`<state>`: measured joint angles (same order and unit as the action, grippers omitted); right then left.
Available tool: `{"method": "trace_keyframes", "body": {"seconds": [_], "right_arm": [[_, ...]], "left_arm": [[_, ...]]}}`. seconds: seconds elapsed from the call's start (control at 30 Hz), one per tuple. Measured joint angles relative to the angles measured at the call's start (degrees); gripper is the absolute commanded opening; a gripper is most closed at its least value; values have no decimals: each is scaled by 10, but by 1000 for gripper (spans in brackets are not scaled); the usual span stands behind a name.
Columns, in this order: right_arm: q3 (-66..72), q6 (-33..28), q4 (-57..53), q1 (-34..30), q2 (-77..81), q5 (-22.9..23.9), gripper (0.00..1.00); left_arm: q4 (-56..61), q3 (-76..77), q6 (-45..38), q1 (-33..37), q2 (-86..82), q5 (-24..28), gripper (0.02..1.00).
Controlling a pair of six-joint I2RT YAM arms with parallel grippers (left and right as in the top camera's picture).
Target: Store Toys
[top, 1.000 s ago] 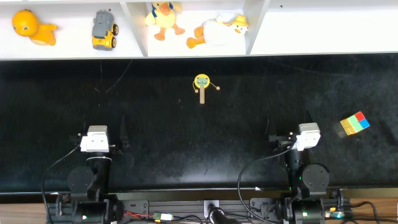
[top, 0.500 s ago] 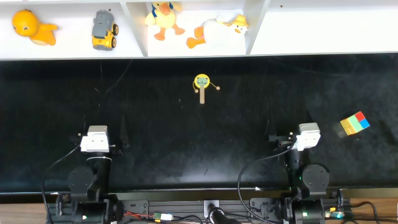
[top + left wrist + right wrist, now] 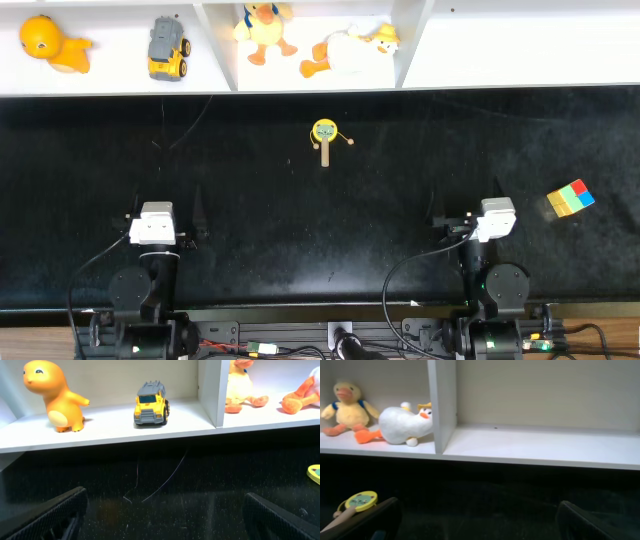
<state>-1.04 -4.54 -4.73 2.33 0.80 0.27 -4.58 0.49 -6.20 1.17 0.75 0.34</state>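
A small yellow rattle drum [image 3: 324, 132] with a wooden handle lies on the black table, just in front of the shelf; its face [image 3: 360, 501] shows in the right wrist view and its edge [image 3: 315, 473] in the left wrist view. A multicoloured cube [image 3: 571, 198] lies at the table's right side. My left gripper [image 3: 166, 208] stands open near the front left, pads [image 3: 55, 512] wide apart and holding nothing. My right gripper [image 3: 467, 208] is open near the front right, fingers [image 3: 367, 521] wide apart, the cube off to its right.
A white shelf [image 3: 500, 60] runs along the table's back edge. Its left bay holds an orange dinosaur [image 3: 52, 395] and a yellow truck [image 3: 151, 404]. The middle bay holds a yellow duck plush [image 3: 345, 407] and a white duck plush [image 3: 402, 425].
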Motion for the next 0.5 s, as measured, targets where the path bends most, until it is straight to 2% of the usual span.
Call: {"method": "trace_keyframes", "body": {"seconds": [0.17, 0.27, 0.37, 0.5], "right_arm": [[0, 0, 1, 3, 0, 9, 993], [0, 20, 39, 37, 13, 42, 993], [0, 56, 113, 103, 58, 119, 996], [-2, 96, 207, 217, 157, 266, 996]], "left_arm": [[0, 0, 0, 0, 0, 0, 998], [0, 0, 0, 0, 0, 0, 998], [0, 0, 0, 0, 0, 0, 996], [0, 0, 0, 0, 0, 0, 996]]}}
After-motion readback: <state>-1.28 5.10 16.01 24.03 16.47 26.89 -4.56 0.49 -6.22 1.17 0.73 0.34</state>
